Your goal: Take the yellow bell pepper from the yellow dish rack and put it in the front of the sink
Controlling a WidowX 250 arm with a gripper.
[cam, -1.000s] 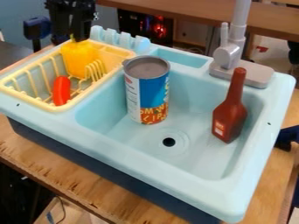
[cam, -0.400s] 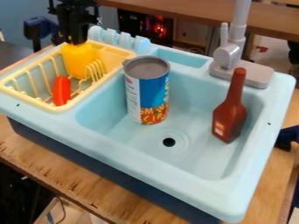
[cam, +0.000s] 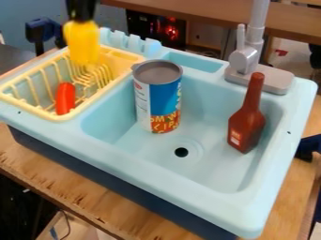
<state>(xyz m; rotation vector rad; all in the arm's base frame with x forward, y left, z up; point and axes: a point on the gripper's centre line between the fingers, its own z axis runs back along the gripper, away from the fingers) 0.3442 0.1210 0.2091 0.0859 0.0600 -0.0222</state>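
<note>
with the view read as a clock face, 12 at the top edge, you have the black two-finger gripper (cam: 81,20) at 11 o'clock. state: closed around the upper end of a bright yellow, rounded, blocky object (cam: 83,43), gripping it upright; you cannot tell the exact gap. the object hangs at the 12 o'clock side of the pale yellow plastic dish basket (cam: 74,113), just above its wire-like prongs (cam: 100,74); contact with them: cannot tell.

inside the basket, toward its 6 o'clock, you see a smooth, red, elongated object (cam: 65,98). the basket sits at 10 o'clock on the light blue plastic toy sink (cam: 188,199).

in the basin, relative to the round black drain hole (cam: 181,152): tall metal can with blue, white and orange label (cam: 164,101), upright, 11 o'clock; dark red plastic-looking bottle with narrow neck (cam: 247,124), tilted, 2 o'clock. grey faucet (cam: 246,58): 1 o'clock.
</note>
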